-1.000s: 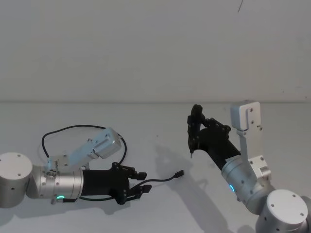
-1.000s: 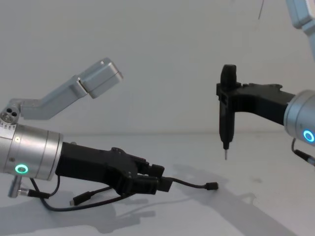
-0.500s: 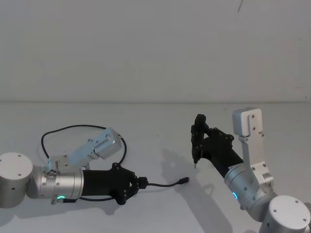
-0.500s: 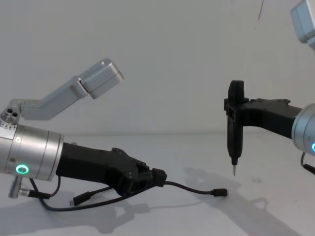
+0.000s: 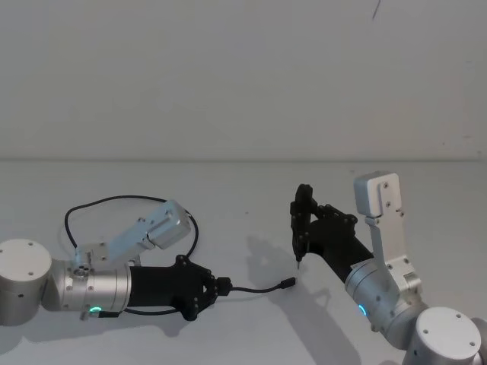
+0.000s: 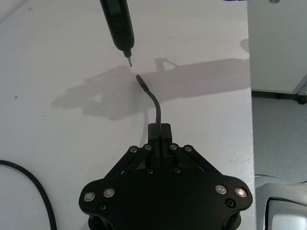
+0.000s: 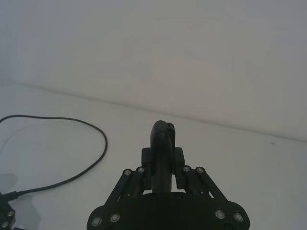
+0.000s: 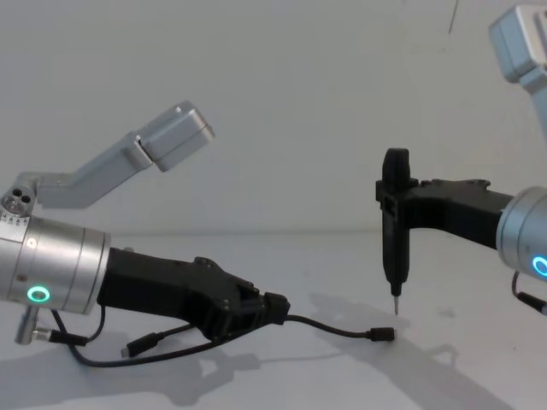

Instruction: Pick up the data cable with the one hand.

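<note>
The data cable (image 5: 129,200) is a thin black cord looped on the white table behind my left arm. Its free end runs forward to a small plug (image 5: 288,284). My left gripper (image 5: 218,289), broad and black behind a green-ringed silver wrist, is shut on the cable (image 8: 338,328) a short way back from the plug (image 8: 385,335). In the left wrist view the cable (image 6: 156,108) curves out from between the shut fingers (image 6: 165,132). My right gripper (image 5: 307,222) is shut on a black pin-tipped tool (image 8: 395,231), whose tip hangs just above the plug.
The white table (image 5: 243,190) meets a plain white wall behind. A second plug and a slack stretch of cord (image 8: 145,346) lie under my left wrist. The right wrist view has the cable's loop (image 7: 72,122) at its left.
My left gripper has shut on the cable, and the free end has swung slightly rightward. My right gripper drifted right, then came back left and lower, bringing the tool tip close over the plug.
</note>
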